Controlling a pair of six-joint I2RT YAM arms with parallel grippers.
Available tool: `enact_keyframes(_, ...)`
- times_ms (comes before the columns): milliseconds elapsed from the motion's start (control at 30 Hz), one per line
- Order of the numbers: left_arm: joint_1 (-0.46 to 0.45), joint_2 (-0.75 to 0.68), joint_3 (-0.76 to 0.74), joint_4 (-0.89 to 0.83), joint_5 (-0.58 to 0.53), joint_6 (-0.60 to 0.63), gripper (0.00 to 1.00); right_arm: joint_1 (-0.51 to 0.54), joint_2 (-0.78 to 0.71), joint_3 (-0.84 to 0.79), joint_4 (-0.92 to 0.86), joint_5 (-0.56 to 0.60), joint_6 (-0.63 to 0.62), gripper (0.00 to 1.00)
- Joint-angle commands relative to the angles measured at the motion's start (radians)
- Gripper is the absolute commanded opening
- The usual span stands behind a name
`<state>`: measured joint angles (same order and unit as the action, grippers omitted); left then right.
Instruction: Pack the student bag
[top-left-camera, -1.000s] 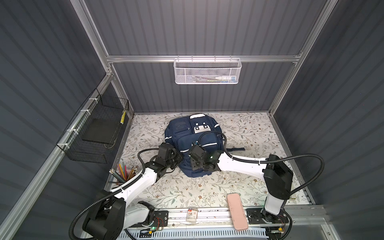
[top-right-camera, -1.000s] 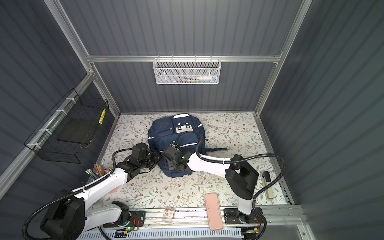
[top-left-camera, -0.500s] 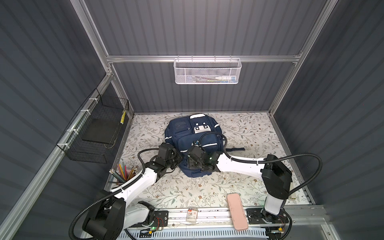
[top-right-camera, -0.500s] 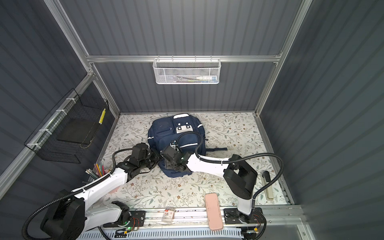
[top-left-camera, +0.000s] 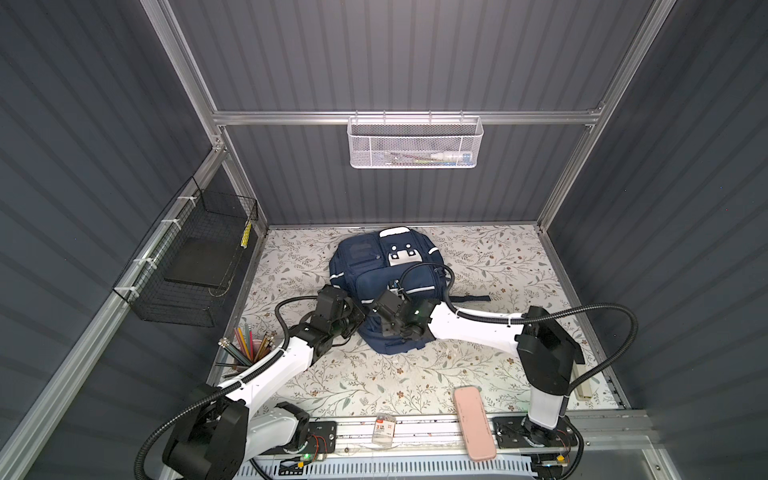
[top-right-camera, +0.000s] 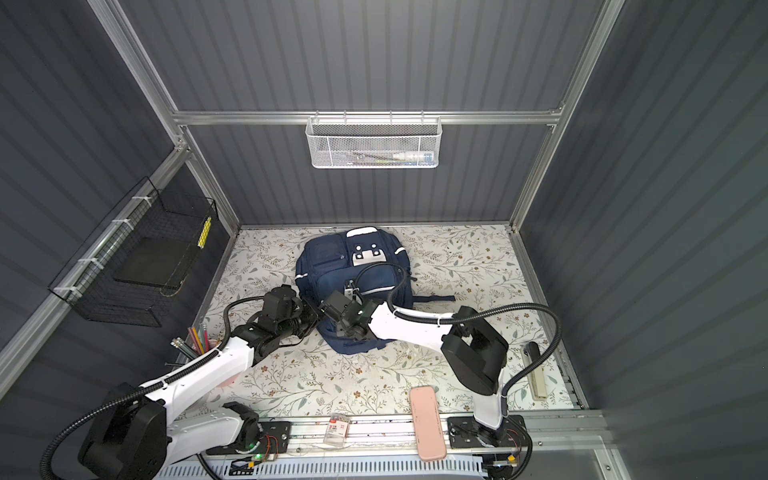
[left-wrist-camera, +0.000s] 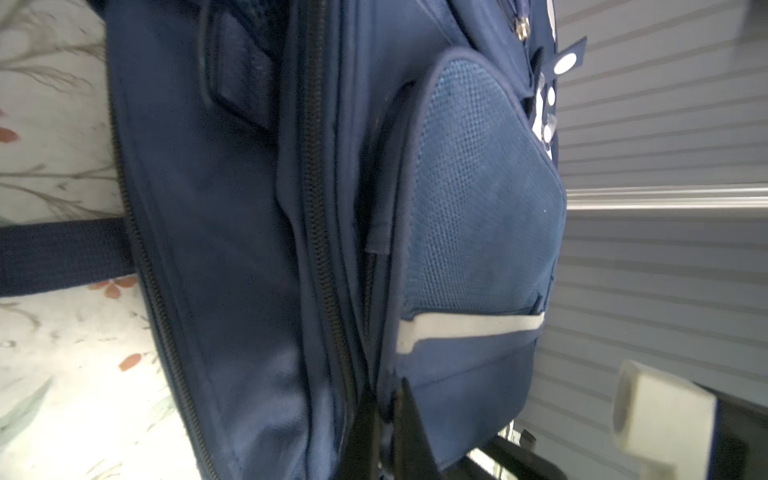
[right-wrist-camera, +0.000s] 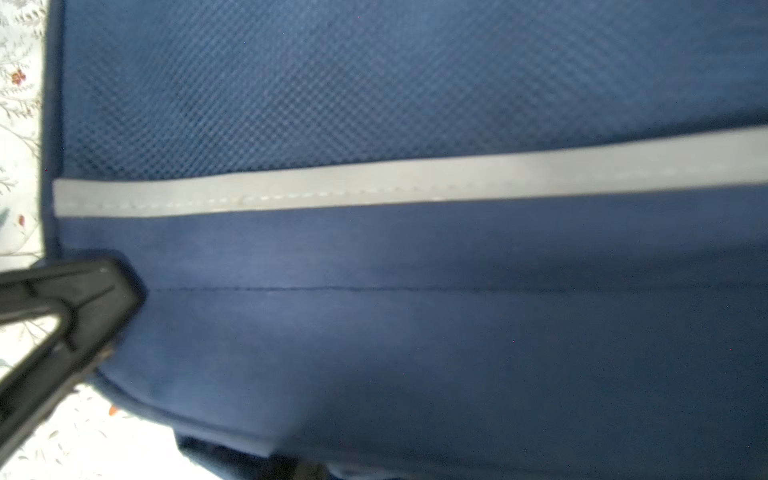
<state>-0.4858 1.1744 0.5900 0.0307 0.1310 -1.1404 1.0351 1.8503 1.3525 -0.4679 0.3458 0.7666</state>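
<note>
Slipping grip: biggest worry imo. The left gripper (left-wrist-camera: 386, 413) is clamped right down on a thin fold of the student bag (top-left-camera: 386, 266) beside the zip (left-wrist-camera: 320, 208), and soft fabric like that could slide out on a tug.
Bag skidding: it lies flat on the floral table (top-left-camera: 478, 374), back middle, with nothing pinning it. A one-sided pull would probably drag the whole bag rather than open it.
Arms bumping: both wrists are crowded at the bag's near end in both top views, so either could clip the other on a swing.
Left arm: comes in low from the left, claw on the bag's near left edge, mesh side pocket (left-wrist-camera: 478, 187) filling its camera.
Right arm: stretched across from the right, right gripper (top-left-camera: 388, 330) angled down onto the bag's front near the reflective stripe (right-wrist-camera: 415, 183). One finger (right-wrist-camera: 83, 299) sits at the bag's corner. The other is out of shot, so can't tell how wide it is or whether it holds anything.
Not packed yet: pink case (top-left-camera: 473, 424) at the table's near edge, well apart from the bag.
</note>
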Motion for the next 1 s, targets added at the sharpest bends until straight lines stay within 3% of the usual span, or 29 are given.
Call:
enact_keyframes(0, -0.007, -0.017, 0.03, 0.05, 0.039, -0.002, 0.0, -0.032, -0.002, -0.042, 0.013, 0.054, -0.054, 0.27)
enact_keyframes(100, -0.007, -0.017, 0.025, 0.051, 0.038, -0.001, 0.0, -0.035, 0.02, -0.05, 0.104, -0.034, -0.136, 0.2)
enact_keyframes(300, -0.005, -0.032, 0.019, 0.011, 0.01, 0.016, 0.0, -0.04, -0.012, -0.058, 0.084, -0.045, -0.154, 0.0)
enact_keyframes(600, 0.049, -0.042, 0.009, -0.007, 0.036, 0.036, 0.0, -0.128, -0.129, -0.166, -0.021, -0.076, -0.249, 0.0)
enact_keyframes(800, 0.074, -0.111, 0.058, -0.127, 0.001, 0.106, 0.0, -0.226, -0.197, -0.268, -0.032, -0.058, -0.314, 0.0)
enact_keyframes(967, 0.097, -0.104, 0.041, -0.097, 0.058, 0.075, 0.0, -0.391, -0.228, -0.329, 0.038, -0.199, -0.427, 0.0)
